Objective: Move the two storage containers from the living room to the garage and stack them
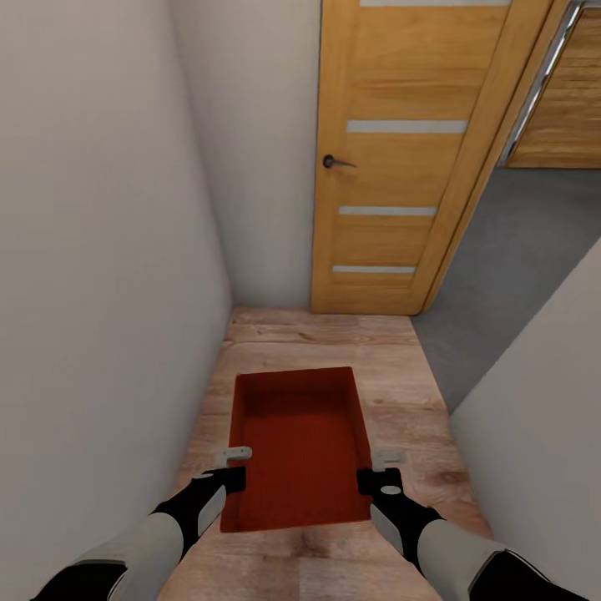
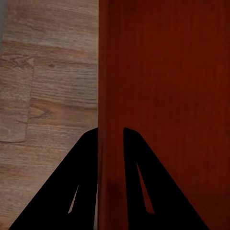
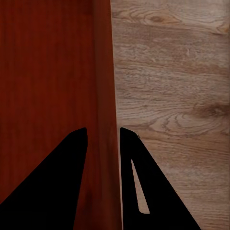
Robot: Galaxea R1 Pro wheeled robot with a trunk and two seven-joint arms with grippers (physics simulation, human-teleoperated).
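In a narrow hallway with white walls (image 1: pixel 100 250), a robot holds an orange-red bin (image 1: pixel 299 451) above a light wood-plank floor (image 1: pixel 317 334). Its left gripper (image 1: pixel 232 474) clasps the bin's left wall and its right gripper (image 1: pixel 377 476) the right wall, near the nearer end. The bin is open-topped and empty. Ahead stands a honey-coloured door (image 1: pixel 401 167) with pale horizontal strips and a dark handle (image 1: pixel 335 162). To its right, an opening shows a grey floor (image 1: pixel 517 250) and wood planking (image 1: pixel 568 100) beyond.
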